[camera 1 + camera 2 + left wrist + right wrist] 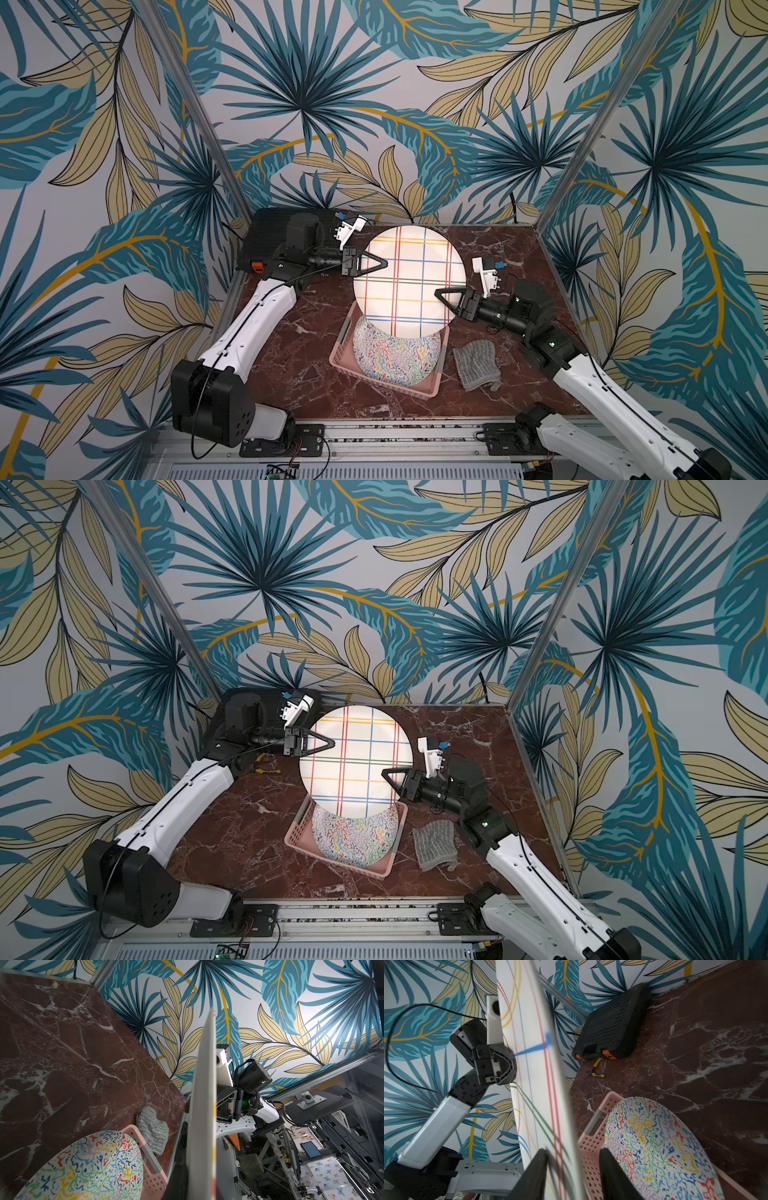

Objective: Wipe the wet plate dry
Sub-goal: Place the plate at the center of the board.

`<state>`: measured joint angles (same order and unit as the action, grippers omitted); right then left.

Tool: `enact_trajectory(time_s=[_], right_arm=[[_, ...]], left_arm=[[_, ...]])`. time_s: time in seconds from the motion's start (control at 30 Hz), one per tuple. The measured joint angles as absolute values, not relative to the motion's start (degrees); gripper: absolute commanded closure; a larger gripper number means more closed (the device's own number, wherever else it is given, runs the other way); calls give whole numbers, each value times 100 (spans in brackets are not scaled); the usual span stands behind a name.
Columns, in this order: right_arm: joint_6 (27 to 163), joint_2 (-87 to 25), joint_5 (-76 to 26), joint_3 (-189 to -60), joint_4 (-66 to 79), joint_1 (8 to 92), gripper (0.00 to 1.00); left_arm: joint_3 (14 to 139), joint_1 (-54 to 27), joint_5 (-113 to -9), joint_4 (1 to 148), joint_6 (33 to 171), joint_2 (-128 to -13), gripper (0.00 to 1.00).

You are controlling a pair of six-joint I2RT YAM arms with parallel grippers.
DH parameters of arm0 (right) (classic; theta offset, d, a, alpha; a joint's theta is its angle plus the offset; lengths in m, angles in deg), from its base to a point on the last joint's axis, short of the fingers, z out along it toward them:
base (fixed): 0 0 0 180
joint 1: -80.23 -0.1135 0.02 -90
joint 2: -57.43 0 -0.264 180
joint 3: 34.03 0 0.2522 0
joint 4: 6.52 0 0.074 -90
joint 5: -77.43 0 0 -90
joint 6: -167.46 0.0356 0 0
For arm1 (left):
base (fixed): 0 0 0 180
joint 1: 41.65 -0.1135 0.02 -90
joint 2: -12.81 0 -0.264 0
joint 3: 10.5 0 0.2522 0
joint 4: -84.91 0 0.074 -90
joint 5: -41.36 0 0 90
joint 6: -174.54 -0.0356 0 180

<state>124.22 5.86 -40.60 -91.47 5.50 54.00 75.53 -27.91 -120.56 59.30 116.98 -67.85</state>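
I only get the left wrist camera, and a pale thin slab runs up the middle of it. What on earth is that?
Observer: A round white plate with coloured grid lines, edge-on to you; a top view shows its face.
Operator: Is the other arm gripping it?
Observer: Not firmly: the right pincer straddles its rim, a gap showing on one side.
Operator: Anything else I'm missing?
Observer: A black ribbed case with orange latches in the far corner of the red marble table.
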Motion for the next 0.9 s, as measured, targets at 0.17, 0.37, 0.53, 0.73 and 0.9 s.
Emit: enact_trajectory(time_s=[0.17, 0.37, 0.53, 0.73, 0.9], right_arm=[[12619, 726, -4272, -9158, 43, 5354, 100], [12833, 448, -3888, -9167, 126, 5612, 100], [13122, -291, -3365, -9650, 397, 6001, 100], [13565, -1939, -2850, -10393, 467, 6514, 100], [13845, -3600, -3007, -11018, 213, 6779, 100]], left_arm=[[7577, -2844, -12054, 5814, 11423, -6805, 42], [7846, -3056, -11451, 5051, 10818, -6805, 0], [8373, -3576, -10576, 3997, 9854, -6785, 0], [8342, -3724, -9304, 3053, 8531, -6455, 0], [7704, -3735, -9055, 2594, 7771, -6131, 0]])
